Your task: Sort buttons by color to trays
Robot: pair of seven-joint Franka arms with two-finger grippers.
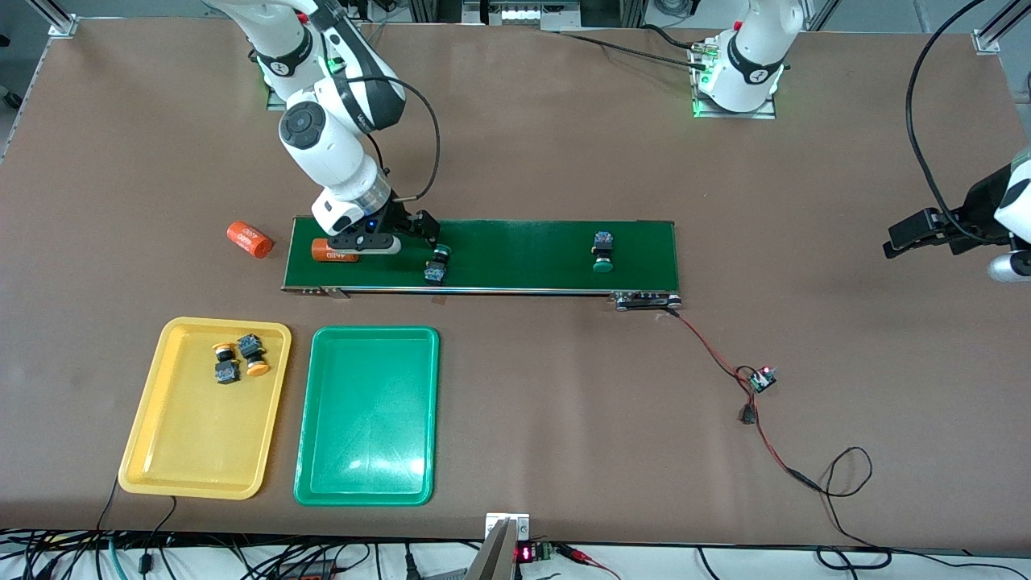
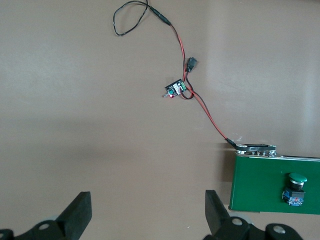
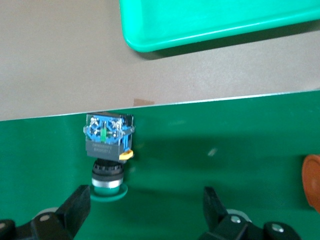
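— Where are the buttons?

— Two yellow-capped buttons (image 1: pixel 239 360) lie together in the yellow tray (image 1: pixel 161 451), at its end nearest the belt (image 1: pixel 515 242). Two green ones are on the belt: one button (image 1: pixel 437 267) at the belt's edge nearer the front camera, toward the right arm's end, and a second green button (image 1: pixel 602 250) toward the left arm's end.

— And the green tray?

— The green tray (image 1: pixel 366 483) sits just beside the yellow one on the counter (image 1: pixel 564 403), with nothing in it.

— What is the right claw doing?

— The right claw (image 1: pixel 419 232) is low over the belt by the first green button, fingers (image 3: pixel 75 212) spread wide, holding nothing. In the right wrist view the button lies on its side, its cap close to one finger.

— The left claw?

— The left claw (image 1: pixel 902 240) waits over bare counter off the belt's end, fingers (image 2: pixel 80 212) also apart and empty.

— Anything else?

— An orange cylinder (image 1: pixel 248 238) lies on the counter just off the belt's end, another cylinder (image 1: pixel 332 252) on the belt under the right claw. Red and black wires (image 1: pixel 717 354) run from the belt's motor end to a small board (image 1: pixel 762 379).
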